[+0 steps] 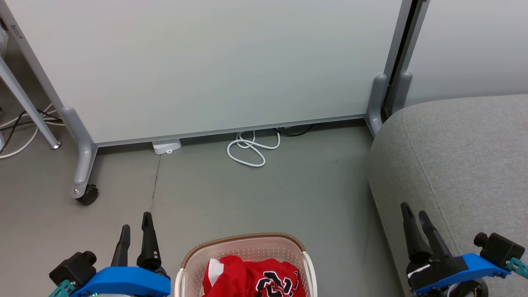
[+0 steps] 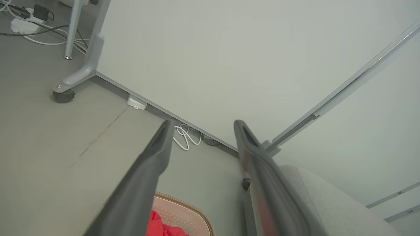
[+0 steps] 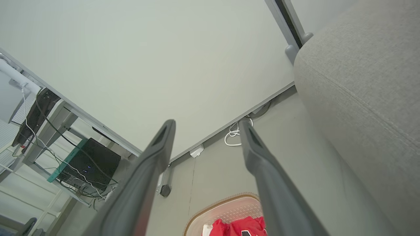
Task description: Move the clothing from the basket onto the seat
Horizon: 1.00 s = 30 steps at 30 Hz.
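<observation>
A grey floor point(image 1: 247, 194) meets a pale partition panel point(image 1: 214, 66), a white cable point(image 1: 249, 150) coiled at its foot; the basket point(image 1: 243, 241) stands nearest, the red clothing point(image 1: 255, 278) heaped inside it; the seat point(image 1: 462, 156) lies to its right; the left gripper point(image 1: 136, 220) hovers beside the basket, fingers parted and empty; the right gripper point(image 1: 413, 209), likewise parted and empty, is by the seat's edge.

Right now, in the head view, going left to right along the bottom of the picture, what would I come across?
left gripper, jaws open → basket with the clothing inside it → right gripper, jaws open
</observation>
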{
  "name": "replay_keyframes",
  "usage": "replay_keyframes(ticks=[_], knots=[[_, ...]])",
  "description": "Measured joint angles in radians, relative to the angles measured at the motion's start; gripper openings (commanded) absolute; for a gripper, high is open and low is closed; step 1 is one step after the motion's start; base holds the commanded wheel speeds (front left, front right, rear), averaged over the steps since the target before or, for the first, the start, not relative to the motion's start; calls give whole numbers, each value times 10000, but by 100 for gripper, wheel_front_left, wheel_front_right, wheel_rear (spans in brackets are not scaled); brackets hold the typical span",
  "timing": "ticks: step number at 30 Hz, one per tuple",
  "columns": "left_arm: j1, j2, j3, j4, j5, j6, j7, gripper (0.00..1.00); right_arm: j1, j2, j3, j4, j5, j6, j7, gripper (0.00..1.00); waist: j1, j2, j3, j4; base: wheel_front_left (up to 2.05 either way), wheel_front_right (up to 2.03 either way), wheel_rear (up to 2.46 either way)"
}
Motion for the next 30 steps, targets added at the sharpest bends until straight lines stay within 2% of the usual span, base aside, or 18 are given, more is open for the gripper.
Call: replay_keyframes(ticks=[30], knots=[[176,211,-700,65,3404,349,-765,100,160,-21,188,-203,-3175,4,-322,100,0,0,-166,-4,0,0,0]])
